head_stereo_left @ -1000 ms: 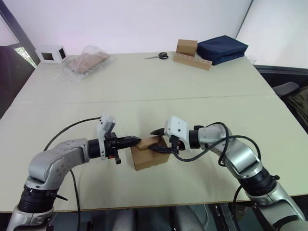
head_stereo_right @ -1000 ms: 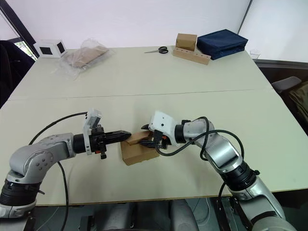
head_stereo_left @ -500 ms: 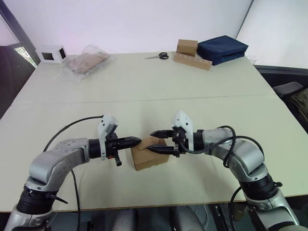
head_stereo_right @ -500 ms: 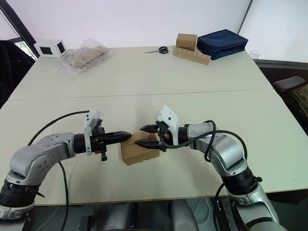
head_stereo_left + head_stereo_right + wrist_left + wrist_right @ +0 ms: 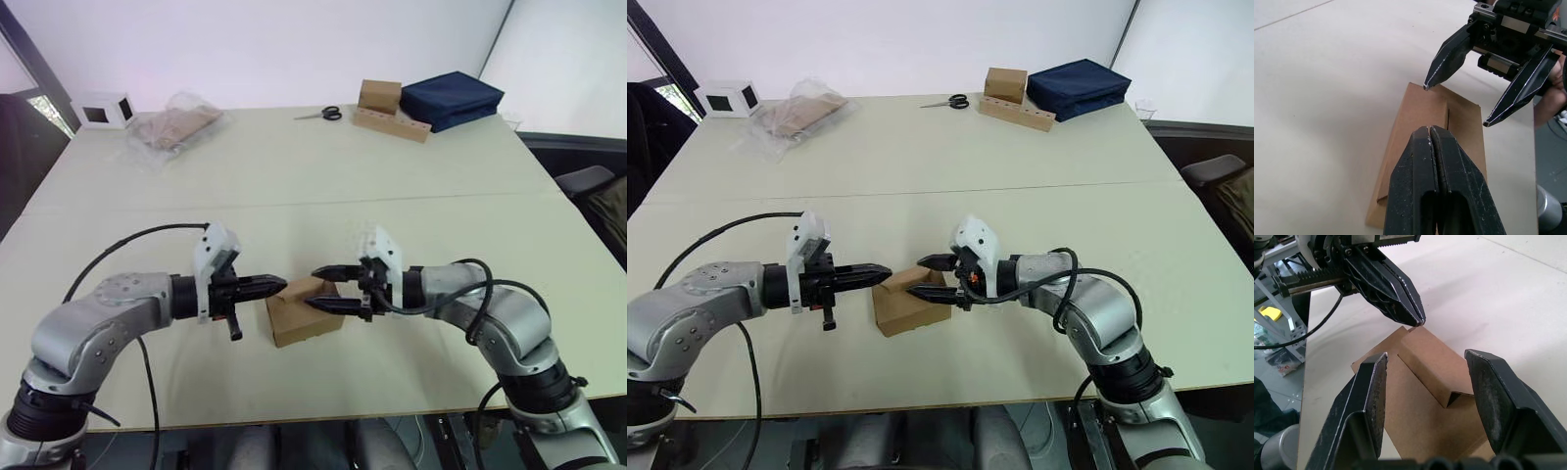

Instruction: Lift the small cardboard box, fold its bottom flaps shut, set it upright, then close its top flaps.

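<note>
Looks like a lab/test rm: bare white walls, plain work table, scissors.

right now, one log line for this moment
box: on table, top flap up | left tool: shut, at box edge | right tool: open over box

No text, label, brand or number can be read on anything here

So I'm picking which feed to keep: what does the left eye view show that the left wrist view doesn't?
Left eye view alone: the scissors, navy bag, plastic bag and white box at the table's far edge. Left wrist view alone: the left gripper jaws pressed shut, seen close. Both: the small cardboard box and the open right gripper facing it.
</note>
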You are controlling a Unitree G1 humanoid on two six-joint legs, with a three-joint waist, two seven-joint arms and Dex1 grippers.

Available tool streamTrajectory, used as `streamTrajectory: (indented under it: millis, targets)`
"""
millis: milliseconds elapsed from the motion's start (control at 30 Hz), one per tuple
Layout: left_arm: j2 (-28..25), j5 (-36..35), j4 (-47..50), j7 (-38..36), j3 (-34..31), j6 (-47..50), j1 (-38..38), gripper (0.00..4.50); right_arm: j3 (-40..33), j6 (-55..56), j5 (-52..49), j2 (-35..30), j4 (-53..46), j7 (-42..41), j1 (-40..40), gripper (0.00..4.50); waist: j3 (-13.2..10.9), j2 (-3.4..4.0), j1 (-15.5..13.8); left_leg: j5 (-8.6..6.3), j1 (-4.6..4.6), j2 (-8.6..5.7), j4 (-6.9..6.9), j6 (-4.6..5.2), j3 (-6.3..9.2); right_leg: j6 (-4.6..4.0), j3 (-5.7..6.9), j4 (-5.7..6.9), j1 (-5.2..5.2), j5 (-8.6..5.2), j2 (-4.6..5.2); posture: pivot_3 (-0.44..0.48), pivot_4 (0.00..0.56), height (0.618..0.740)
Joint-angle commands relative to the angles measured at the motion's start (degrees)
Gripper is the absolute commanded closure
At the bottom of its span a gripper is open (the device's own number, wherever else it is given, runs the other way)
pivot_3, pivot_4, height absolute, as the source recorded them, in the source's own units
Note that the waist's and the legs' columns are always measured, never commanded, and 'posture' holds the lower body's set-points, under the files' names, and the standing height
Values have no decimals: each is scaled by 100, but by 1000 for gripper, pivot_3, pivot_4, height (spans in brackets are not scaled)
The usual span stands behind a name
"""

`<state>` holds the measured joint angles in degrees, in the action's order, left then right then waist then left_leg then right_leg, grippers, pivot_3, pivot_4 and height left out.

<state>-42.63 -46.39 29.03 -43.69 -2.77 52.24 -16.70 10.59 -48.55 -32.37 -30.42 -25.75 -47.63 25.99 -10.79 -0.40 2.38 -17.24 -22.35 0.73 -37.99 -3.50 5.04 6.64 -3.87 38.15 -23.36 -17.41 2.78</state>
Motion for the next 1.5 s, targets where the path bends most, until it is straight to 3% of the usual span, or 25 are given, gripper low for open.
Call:
streamTrajectory:
  millis: [33,533,933,1133,1367,1500]
  targets:
    - [-13,215,245,45,224,-123,-53,4500,-2,24,-34,-105,-256,2,-20,1894,0,0,-5,0,0,0,0,0,0,0,0,0,0,0,0,0,150,740]
    - [-1,1026,284,119,960,-369,199,4500,614,-232,261,-250,-283,195,-56,1894,1,-1,-9,0,0,0,0,0,-1,0,0,-1,1,0,-1,0,150,740]
    - [-61,1237,300,62,1162,-335,162,4500,736,-583,278,-389,-359,243,18,1894,2,-1,-12,0,1,0,-1,0,0,0,0,-2,3,0,-1,0,150,740]
    - [29,1106,236,7,945,-416,212,4500,683,-331,347,-356,-301,233,-38,1894,2,-1,-13,0,1,0,-1,0,0,0,0,-2,3,0,-1,0,150,740]
    - [457,661,163,88,129,-729,203,4500,257,153,151,-232,-192,123,-163,1894,1,-3,-18,0,1,0,-2,0,0,0,0,-1,3,0,0,0,150,740]
    - [432,580,147,152,-132,-654,67,4500,-89,171,-99,-225,-229,68,-215,1894,0,-2,-26,0,1,0,-2,0,0,0,0,-1,2,0,0,0,150,740]
